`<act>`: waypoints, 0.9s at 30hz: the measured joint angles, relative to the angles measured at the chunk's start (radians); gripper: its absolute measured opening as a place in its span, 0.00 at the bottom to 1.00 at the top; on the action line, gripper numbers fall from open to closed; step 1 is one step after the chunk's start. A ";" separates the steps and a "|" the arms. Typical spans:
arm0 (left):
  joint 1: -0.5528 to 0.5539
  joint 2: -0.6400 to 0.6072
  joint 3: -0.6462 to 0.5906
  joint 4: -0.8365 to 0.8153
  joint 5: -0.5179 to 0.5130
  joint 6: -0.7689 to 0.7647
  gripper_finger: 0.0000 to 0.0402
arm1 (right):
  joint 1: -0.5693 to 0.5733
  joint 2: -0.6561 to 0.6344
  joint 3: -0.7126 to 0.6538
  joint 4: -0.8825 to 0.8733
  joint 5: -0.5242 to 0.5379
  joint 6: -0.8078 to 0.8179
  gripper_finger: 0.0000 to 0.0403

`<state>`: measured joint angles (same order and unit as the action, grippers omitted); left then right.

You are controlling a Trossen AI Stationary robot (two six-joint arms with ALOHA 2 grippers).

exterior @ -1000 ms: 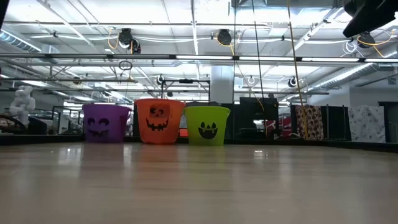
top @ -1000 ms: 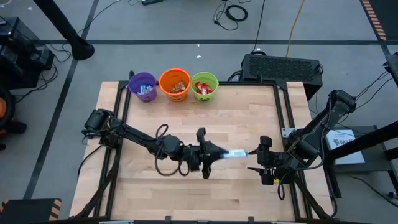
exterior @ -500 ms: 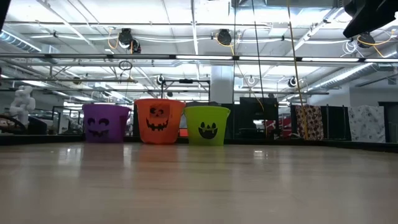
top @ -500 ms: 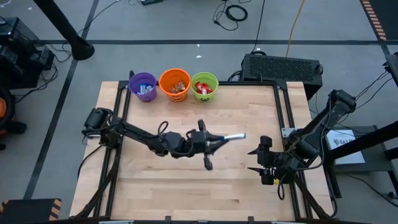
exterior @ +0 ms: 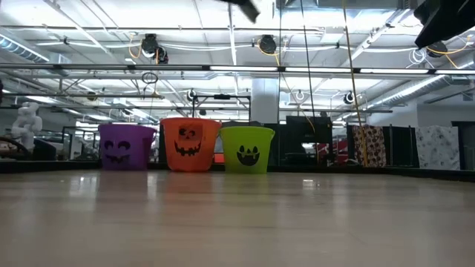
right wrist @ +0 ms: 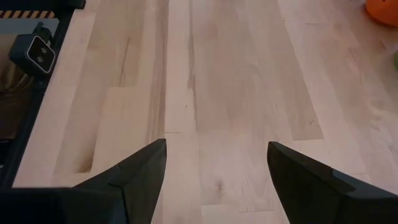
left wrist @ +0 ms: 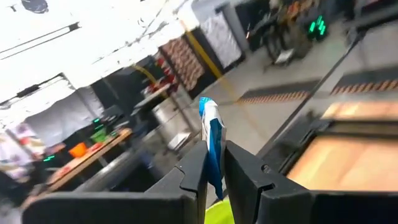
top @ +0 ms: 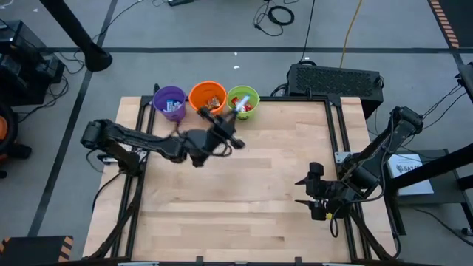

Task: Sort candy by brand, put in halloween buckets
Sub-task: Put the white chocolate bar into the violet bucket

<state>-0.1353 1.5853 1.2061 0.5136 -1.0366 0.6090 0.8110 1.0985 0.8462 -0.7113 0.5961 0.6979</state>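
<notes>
While the left gripper (left wrist: 214, 177) pinches a blue candy (left wrist: 211, 140) over the green bucket (top: 242, 102), blue ones sit in the purple bucket (top: 169, 102); a release now could missort it. Right gripper (right wrist: 214, 168) gapes empty.

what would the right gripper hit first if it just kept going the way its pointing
Probably nothing soon. The open right gripper points left across the bare table. In the right wrist view only wood lies ahead of its fingers, though depth is hard to judge.
</notes>
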 joint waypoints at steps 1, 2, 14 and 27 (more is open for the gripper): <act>0.015 -0.023 -0.006 -0.045 0.000 -0.001 0.13 | 0.001 0.000 0.000 0.000 0.000 0.002 0.67; 0.032 -0.043 -0.009 -0.084 0.001 -0.004 0.13 | 0.002 0.000 0.000 0.000 0.000 0.002 0.67; 0.194 -0.394 -0.039 -1.019 0.037 -0.610 0.13 | 0.002 0.001 0.000 -0.001 -0.001 0.024 0.67; 0.492 -0.469 -0.071 -1.544 0.045 -0.968 0.13 | 0.002 0.001 0.000 0.003 0.006 -0.003 0.67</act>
<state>0.3565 1.1168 1.1348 -1.0308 -0.9918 -0.3592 0.8135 1.0992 0.8463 -0.7086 0.6018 0.6951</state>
